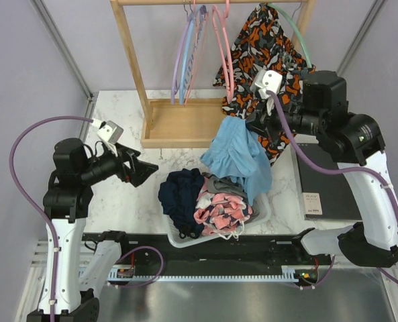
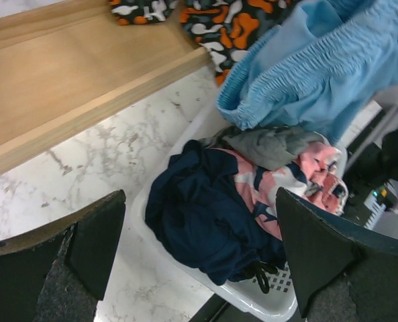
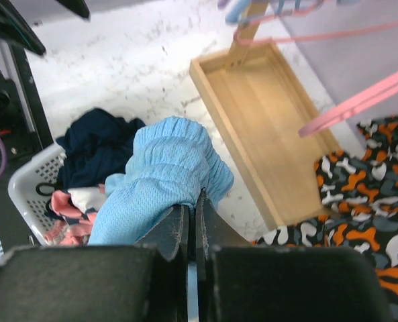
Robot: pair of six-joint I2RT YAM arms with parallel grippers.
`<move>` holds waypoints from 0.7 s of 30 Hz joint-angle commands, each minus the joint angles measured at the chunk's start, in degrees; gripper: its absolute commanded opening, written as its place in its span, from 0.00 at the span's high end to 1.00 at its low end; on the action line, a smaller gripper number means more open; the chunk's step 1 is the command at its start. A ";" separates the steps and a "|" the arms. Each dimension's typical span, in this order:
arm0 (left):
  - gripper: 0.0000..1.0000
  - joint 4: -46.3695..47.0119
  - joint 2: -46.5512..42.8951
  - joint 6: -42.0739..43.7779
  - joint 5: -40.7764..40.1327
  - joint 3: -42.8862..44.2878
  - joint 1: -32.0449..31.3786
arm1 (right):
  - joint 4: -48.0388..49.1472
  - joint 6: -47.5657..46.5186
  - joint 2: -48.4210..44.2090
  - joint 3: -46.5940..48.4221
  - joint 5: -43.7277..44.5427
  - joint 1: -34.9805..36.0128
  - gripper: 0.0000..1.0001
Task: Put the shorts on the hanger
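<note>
Right end effector [image 3: 192, 211] clamps the shorts [image 3: 165, 161], left end effector [image 2: 202, 231] gapes empty; best spread them wide before threading the hanger [image 3: 350, 106].

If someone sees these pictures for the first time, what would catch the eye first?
The blue shorts hang above the full laundry basket in the middle, pinched in the right fingers. Behind them, the pink hanger hangs on the wooden rack, beside a bright orange patterned garment. The left fingers stand wide open, left of the basket.
</note>
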 commanded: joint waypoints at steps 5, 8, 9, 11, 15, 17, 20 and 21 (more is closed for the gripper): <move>0.03 12.57 2.30 1.17 17.37 1.66 0.25 | 13.17 5.26 0.28 11.91 -7.64 0.13 1.00; 0.05 17.58 4.84 -4.02 19.39 4.03 -0.01 | 18.09 9.12 -0.68 10.17 -8.70 0.04 1.00; 0.05 18.12 5.55 -5.34 20.01 5.00 -0.19 | 19.14 9.92 -1.38 8.16 -8.62 0.04 1.00; 0.06 18.48 7.92 -6.40 21.50 7.37 -0.97 | 20.12 11.67 -2.18 5.43 -8.00 0.13 1.00; 0.08 14.30 9.59 -6.24 23.70 6.42 -2.21 | 17.84 12.38 -6.38 -10.34 -10.45 0.22 1.00; 0.10 9.54 10.03 -0.45 22.92 4.92 -3.61 | 15.91 11.34 -8.50 -16.70 -13.62 0.48 1.00; 0.12 1.53 10.30 8.34 20.55 1.50 -6.76 | 13.80 8.88 -12.46 -27.87 -14.06 1.97 1.00; 0.13 -0.14 10.30 12.63 19.59 0.53 -8.35 | 13.27 7.65 -14.03 -31.81 -14.24 2.58 1.00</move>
